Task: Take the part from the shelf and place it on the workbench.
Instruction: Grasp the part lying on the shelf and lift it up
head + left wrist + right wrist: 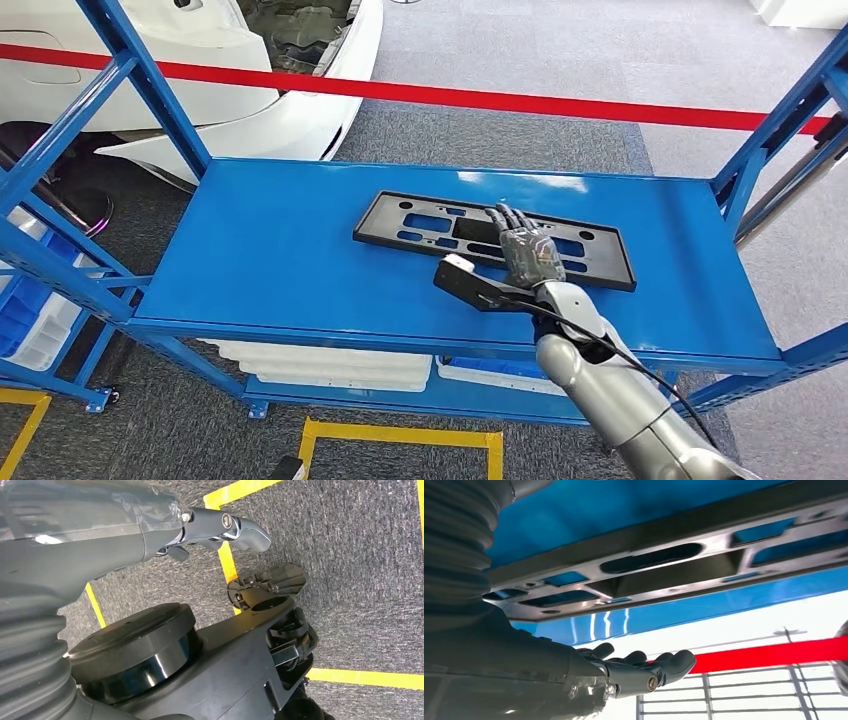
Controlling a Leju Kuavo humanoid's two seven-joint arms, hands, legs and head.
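Blue shelf [300,250] fills my head view: one top deck with one part on it, and a lower deck underneath carrying some white pieces I can't identify.

Part [420,222] is a single flat black frame with cut-outs. It lies flat on the deck, right of centre, roughly midway between the front and back edges. Long axis runs left-right along the deck, skewed slightly so the right end sits closer to the front edge.

Right robot hand [527,250] is over the right-of-centre stretch of the part, fingers extended and spread, pointing toward the back edge. It is open and holds nothing. I can't tell from the head view whether it touches the part; the right wrist view has the fingers [644,666] straight, with the part [664,575] just beyond them and a strip of blue deck between, so my read is hovering just clear.

Left robot hand [225,527] hangs low over grey carpet and yellow floor tape, well away from the shelf. Fingers look loosely extended with nothing in them, so I call it open.

Key relation: the part is directly beneath and ahead of the right robot hand, which crosses its long axis at a slant. Right is the nearer arm by far.
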